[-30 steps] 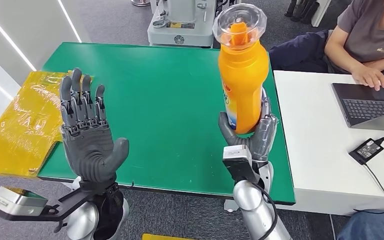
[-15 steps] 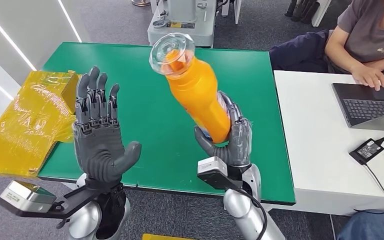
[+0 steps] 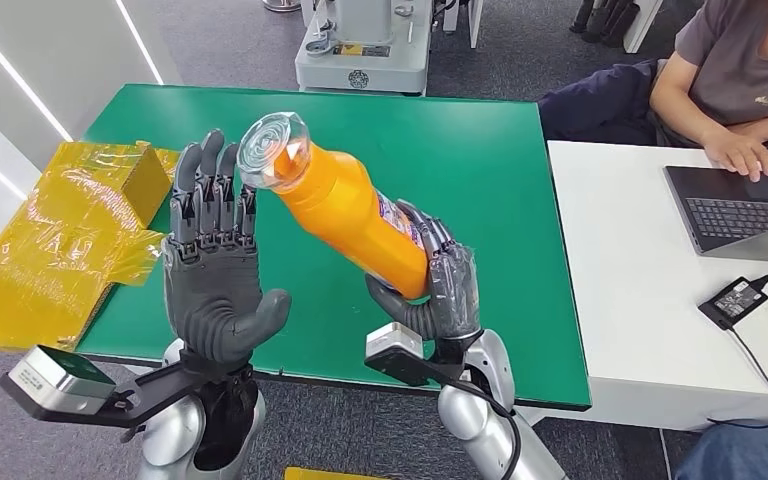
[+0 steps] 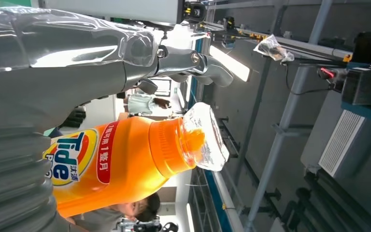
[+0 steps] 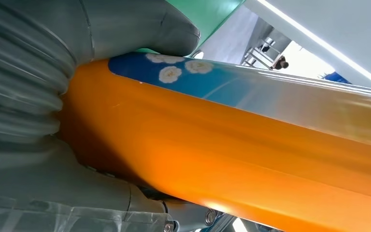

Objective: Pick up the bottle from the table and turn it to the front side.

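The green bench [image 3: 380, 150] is taking up most of the space in front of the robot, and a white bench [image 3: 640, 300] is standing against its right edge. A person [image 3: 735, 75] is sitting behind that white one, resting a hand by the laptop [image 3: 730, 210], with a small black power brick [image 3: 733, 297] and its cable lying nearer the robot. A crumpled sheet of yellow wrapping [image 3: 55, 245] is hanging off the green bench's left edge, and a grey machine base [image 3: 360, 50] is standing on the floor beyond the far side.

The orange bottle [image 3: 355, 215] is being held up in the air above the green bench, not touching it. It is tilting steeply toward the robot's left, its clear cap [image 3: 275, 150] pointing at the other hand. From the left wrist, the label is reading "Tide" with a red band of characters beside it.

The right hand [image 3: 438, 290] is gripping the bottle's lower end, thumb on the near side and fingers [image 3: 430, 235] wrapping around the far side. The left hand [image 3: 215, 275] is standing upright with its palm turned toward the robot's head camera, fingers spread and holding nothing; the cap is sitting just beside its fingertips, though whether it is touching them is hard to make out.
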Controlling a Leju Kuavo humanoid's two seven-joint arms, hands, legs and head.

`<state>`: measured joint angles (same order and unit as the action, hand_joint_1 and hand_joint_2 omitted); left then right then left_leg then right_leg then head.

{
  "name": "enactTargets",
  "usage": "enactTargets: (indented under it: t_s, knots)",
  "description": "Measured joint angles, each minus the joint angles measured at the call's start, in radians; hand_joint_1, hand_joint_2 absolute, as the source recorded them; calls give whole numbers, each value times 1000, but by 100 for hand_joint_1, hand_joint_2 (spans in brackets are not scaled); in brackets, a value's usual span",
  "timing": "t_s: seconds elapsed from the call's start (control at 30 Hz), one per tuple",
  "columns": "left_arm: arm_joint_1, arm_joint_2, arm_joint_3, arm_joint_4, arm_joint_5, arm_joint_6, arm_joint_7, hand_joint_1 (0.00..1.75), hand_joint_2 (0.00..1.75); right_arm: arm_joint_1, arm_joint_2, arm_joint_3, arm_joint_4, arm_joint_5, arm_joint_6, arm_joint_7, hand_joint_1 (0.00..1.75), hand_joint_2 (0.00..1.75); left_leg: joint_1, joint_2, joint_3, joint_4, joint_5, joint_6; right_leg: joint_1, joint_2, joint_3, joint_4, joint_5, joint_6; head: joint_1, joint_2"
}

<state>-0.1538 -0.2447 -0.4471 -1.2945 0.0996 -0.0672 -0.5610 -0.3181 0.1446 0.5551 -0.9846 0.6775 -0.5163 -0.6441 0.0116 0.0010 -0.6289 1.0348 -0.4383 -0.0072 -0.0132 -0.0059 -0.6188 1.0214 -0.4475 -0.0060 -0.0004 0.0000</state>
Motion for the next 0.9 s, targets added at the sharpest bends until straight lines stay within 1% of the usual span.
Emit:
enactTargets:
  t_s: [0.3, 0.63, 0.7, 0.83, 0.9]
  knots:
    - [-1, -2, 3, 11, 10, -20, 2, 0, 175, 0, -1, 6, 1, 13, -22, -24, 175, 175, 0, 0, 0, 0, 0, 0, 0, 0, 0, 0, 0, 0, 0, 0]
    - [-3, -2, 3, 26, 17, -31, 2, 0, 175, 0, -1, 16, 17, -6, 13, -30, 175, 175, 0, 0, 0, 0, 0, 0, 0, 0, 0, 0, 0, 0, 0, 0]
    - [-3, -2, 3, 27, 18, -31, 2, 0, 175, -2, -1, 18, 25, -10, 35, -23, 175, 175, 0, 0, 0, 0, 0, 0, 0, 0, 0, 0, 0, 0, 0, 0]
    - [-2, -2, 6, 27, 25, -33, 2, 0, 175, -8, -1, 19, 51, -18, 122, 24, 175, 175, 0, 0, 0, 0, 0, 0, 0, 0, 0, 0, 0, 0, 0, 0]
    - [-1, -2, 8, 27, 29, -35, 2, 0, 175, -10, -1, 19, 62, -11, 147, 41, 175, 175, 0, 0, 0, 0, 0, 0, 0, 0, 0, 0, 0, 0, 0, 0]
